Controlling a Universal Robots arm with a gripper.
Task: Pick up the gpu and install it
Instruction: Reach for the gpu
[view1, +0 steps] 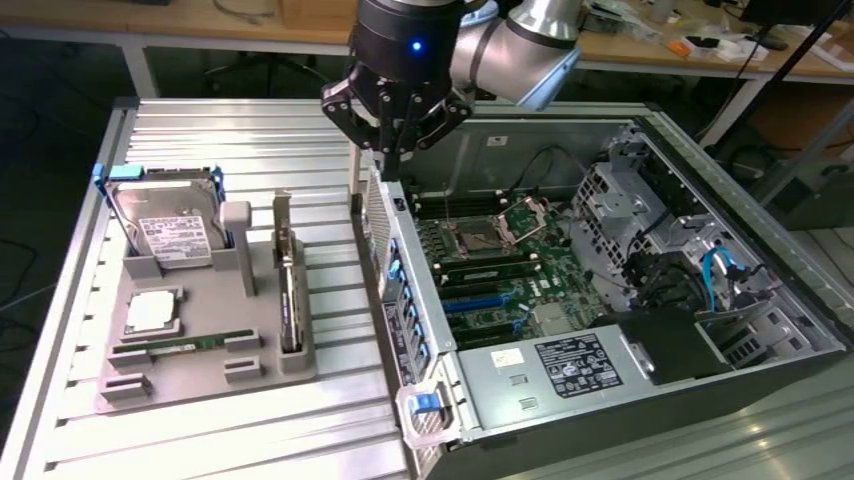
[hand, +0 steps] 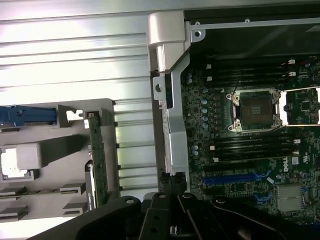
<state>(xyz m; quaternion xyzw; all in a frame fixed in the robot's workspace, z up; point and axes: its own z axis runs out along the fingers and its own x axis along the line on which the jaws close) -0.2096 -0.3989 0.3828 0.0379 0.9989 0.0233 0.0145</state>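
Observation:
The gpu (view1: 287, 290) stands on its edge in a slot of the grey holder (view1: 200, 378) at the exterior view's left, silver bracket at its far end. The wrist view shows it edge-on as a thin green strip, gpu (hand: 97, 160). My gripper (view1: 390, 150) hangs shut and empty above the rear wall of the open computer case (view1: 400, 330), to the right of the gpu and well above it. Inside the case lies the motherboard (view1: 494, 270) with blue card slots (hand: 235, 177). My gripper (hand: 172, 192) sits over the case's rear wall in the wrist view.
The holder also carries a silver hard drive (view1: 167, 225), a square processor (view1: 151, 310) and a narrow memory stick (view1: 180, 347). A power supply (view1: 574, 365) fills the case's near corner. Everything rests on a ribbed metal table (view1: 240, 130).

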